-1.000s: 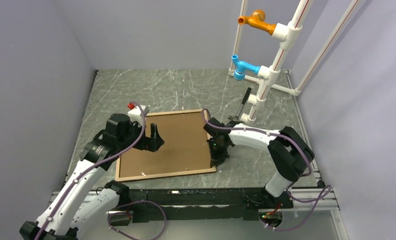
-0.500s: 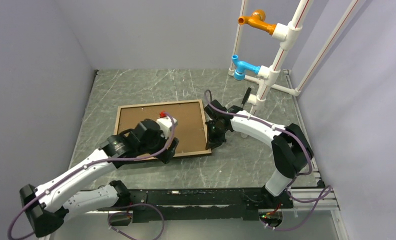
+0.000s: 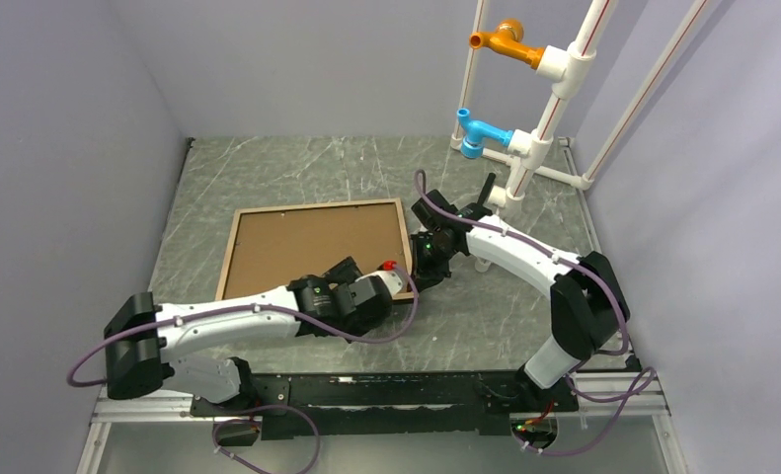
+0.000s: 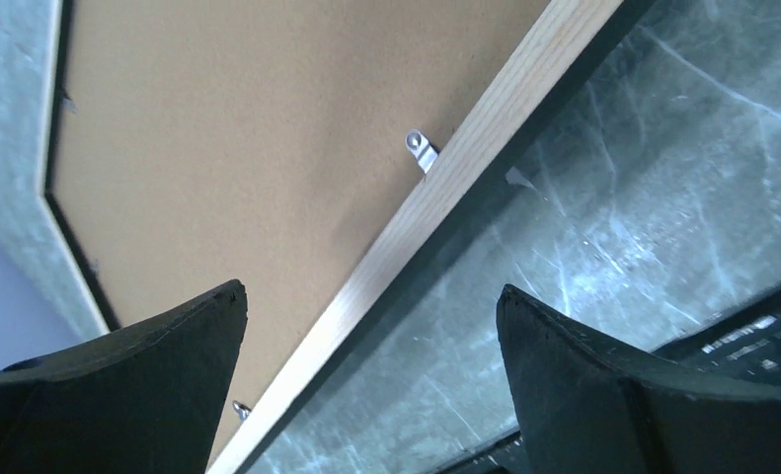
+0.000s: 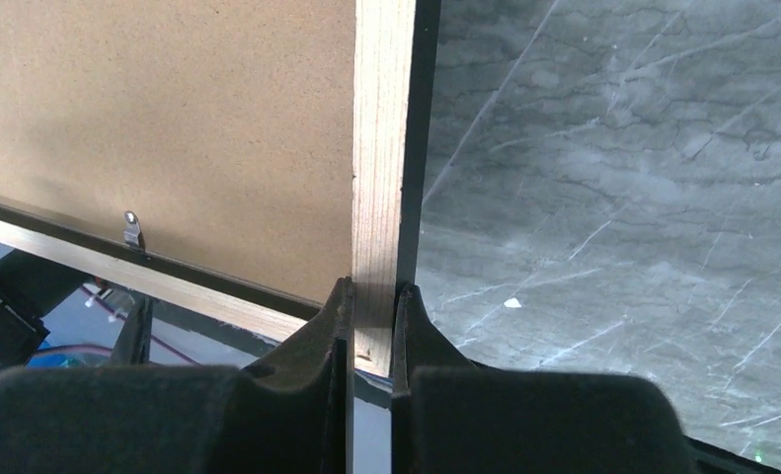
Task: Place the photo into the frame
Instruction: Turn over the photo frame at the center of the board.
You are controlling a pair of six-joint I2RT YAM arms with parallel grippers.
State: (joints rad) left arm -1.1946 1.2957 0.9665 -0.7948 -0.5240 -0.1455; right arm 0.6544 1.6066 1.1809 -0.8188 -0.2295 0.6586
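Back-side up, the frame has its long axis running left to right.
The right fingers pinch its right rail; the left fingers are spread.

A robotics lab test cell: plain lilac-grey walls box in a marble-patterned surface (closed on three sides). A left arm and a right arm are bolted to a black rail, and a white pipe rack carries an orange fitting and a blue fitting.
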